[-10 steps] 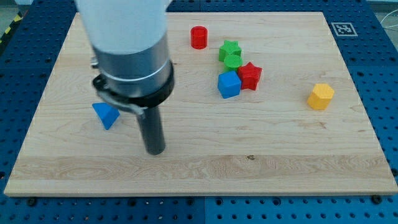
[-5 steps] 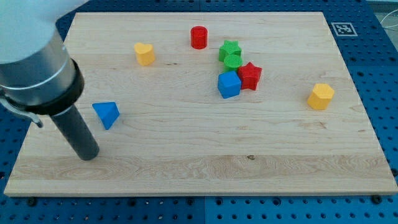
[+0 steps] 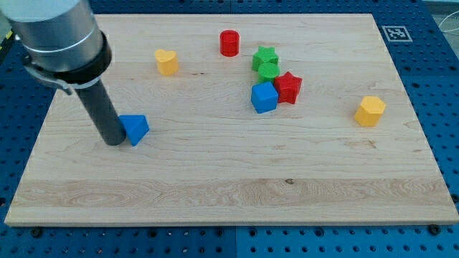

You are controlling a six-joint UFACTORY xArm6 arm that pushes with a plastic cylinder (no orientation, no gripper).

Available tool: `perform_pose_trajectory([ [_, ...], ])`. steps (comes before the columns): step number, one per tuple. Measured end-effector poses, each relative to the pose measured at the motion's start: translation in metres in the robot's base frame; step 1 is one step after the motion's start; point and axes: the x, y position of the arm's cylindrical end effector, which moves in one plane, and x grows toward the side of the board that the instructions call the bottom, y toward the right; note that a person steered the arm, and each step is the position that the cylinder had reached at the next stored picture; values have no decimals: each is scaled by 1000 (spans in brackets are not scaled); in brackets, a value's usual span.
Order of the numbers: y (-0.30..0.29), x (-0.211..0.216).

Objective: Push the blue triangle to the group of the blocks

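Observation:
The blue triangle (image 3: 135,128) lies on the wooden board (image 3: 229,186) at the view's left. My tip (image 3: 114,141) is right against its left side, touching it. The group of blocks sits right of the board's middle: a green star (image 3: 265,61), a red star (image 3: 289,87) and a blue cube (image 3: 264,97), all close together. The triangle is well to the left of that group.
A red cylinder (image 3: 229,43) stands near the view's top, left of the green star. A yellow heart block (image 3: 166,62) lies at the upper left. A yellow hexagonal block (image 3: 370,111) lies at the right. A marker tag (image 3: 396,33) is at the board's top right corner.
My tip swept from the triangle's right, around below it, to its left side. It now touches the triangle, which has shifted slightly to the right.

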Motion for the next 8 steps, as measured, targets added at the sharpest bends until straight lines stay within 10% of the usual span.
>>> perform_pose_trajectory([
  [8, 135, -76],
])
